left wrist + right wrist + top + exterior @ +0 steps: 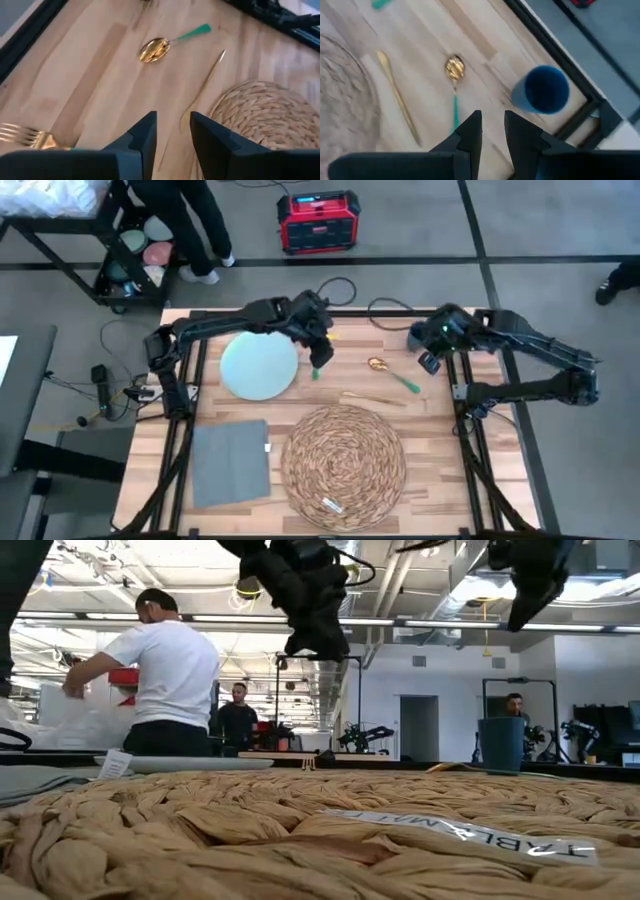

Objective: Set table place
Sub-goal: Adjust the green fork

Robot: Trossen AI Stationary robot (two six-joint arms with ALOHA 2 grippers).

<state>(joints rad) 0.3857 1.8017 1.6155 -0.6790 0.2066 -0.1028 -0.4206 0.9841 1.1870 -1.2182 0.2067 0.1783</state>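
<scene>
The round wicker place mat [345,465] lies on the wooden table [440,440] at the near middle. A pale-blue plate [259,365] lies at the far left. A gold fork [22,135], a gold spoon with a green handle [392,374] and a thin gold knife [372,398] lie flat on the boards beyond the mat. My left gripper [322,350] hovers above the plate's right edge and the fork, open by a narrow gap [172,137] and holding nothing. My right gripper [430,362] hovers above the spoon's handle end, narrowly open [493,132] and also holding nothing.
A grey cloth napkin [232,462] lies left of the mat. A dark-blue cup [545,90] stands by the far right rail, close to my right gripper. People stand in the room beyond the table [170,670]. Bare boards lie between the mat and the cutlery.
</scene>
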